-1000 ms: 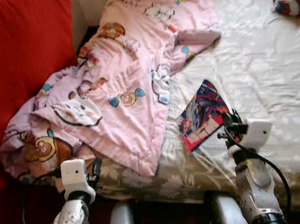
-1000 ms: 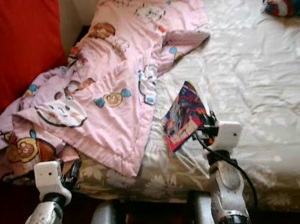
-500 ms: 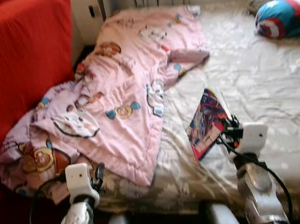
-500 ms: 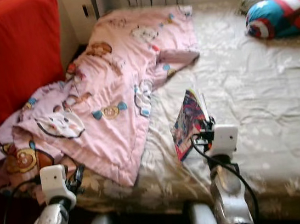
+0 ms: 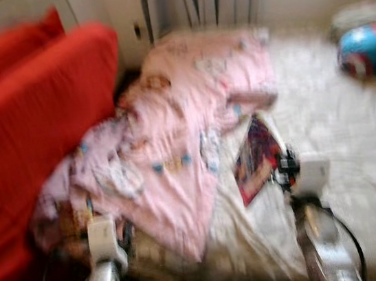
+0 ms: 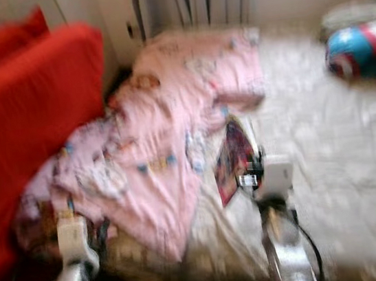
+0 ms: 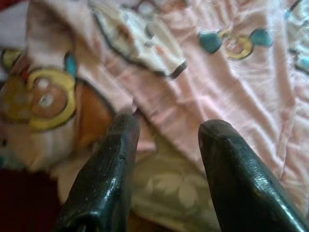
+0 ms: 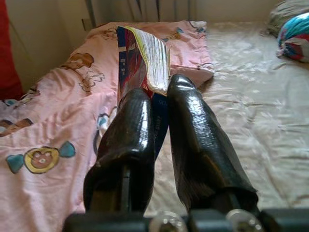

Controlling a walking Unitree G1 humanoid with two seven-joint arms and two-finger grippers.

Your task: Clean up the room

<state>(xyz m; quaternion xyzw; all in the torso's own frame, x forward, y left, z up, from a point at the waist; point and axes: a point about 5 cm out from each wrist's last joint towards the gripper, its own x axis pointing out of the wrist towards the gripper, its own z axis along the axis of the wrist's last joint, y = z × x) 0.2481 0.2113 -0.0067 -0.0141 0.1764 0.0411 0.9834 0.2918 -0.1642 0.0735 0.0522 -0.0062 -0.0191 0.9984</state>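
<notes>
My right gripper (image 8: 161, 104) is shut on a colourful book (image 8: 137, 60), held upright above the bed with its pages fanning out; the same book (image 5: 256, 159) stands lifted off the sheet in the blurred left eye view. A crumpled pink cartoon-print blanket (image 5: 174, 142) lies across the bed's left half and hangs over its near edge. My left gripper (image 7: 169, 145) is open just above that blanket's hanging corner (image 7: 159, 72), with nothing between its fingers (image 7: 108, 169).
A red sofa (image 5: 27, 127) stands close on the left. The bed's pale floral sheet (image 5: 353, 132) stretches to the right, with a blue, red and white cushion (image 5: 370, 47) at the far right. Curtains and a wall lie beyond the bed.
The camera has tilted up and the eye views are blurred. My right gripper has raised the book from a tilted hold to standing upright off the sheet. The left gripper stays by the blanket.
</notes>
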